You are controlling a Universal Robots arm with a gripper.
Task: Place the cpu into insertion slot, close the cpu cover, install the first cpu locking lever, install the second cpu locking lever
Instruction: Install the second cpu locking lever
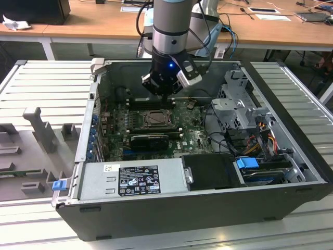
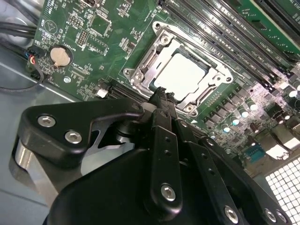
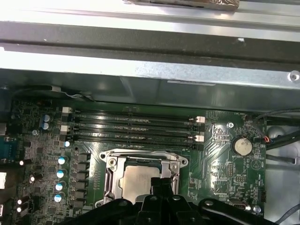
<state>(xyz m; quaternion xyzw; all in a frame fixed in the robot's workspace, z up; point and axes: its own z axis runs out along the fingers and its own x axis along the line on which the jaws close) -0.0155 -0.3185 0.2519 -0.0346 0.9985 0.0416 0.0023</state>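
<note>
Fingers (image 2: 161, 105) of the gripper (image 2: 161, 93) are pressed together with nothing between them, their joined tip hanging just above the near edge of the cpu cover (image 2: 213, 70) in the second wrist view; in the first wrist view the same closed tip (image 3: 161, 185) overlaps the edge of the cpu (image 3: 140, 180); the cpu (image 2: 180, 75), pale silver-grey, lies flat inside the insertion slot (image 2: 154, 58) and shows through the cover's central window; the cover lies down over the chip, its silvery frame running around all four sides; whether the locking levers along the socket's sides are latched I cannot tell; the socket sits in the green motherboard (image 2: 89, 42), with a round coin cell (image 2: 60, 55) well apart from it on one side and the long black memory slots (image 3: 133, 124) running beside it on another; a row of small capacitors (image 3: 61, 173) stands near the socket in the first wrist view; in the exterior view the arm (image 1: 170, 31) comes down from above into the open computer case (image 1: 208, 213), the gripper (image 1: 165, 99) poised over the socket area (image 1: 155, 120) near the middle of the board; a grey power supply box (image 1: 130, 179) with a label lies along the case's near wall, and a metal drive cage (image 1: 237, 99) with coloured cables stands toward the exterior view's right; the case rests on a ribbed grey work surface (image 1: 47, 88), with wooden desks (image 1: 99, 21) behind it.
</note>
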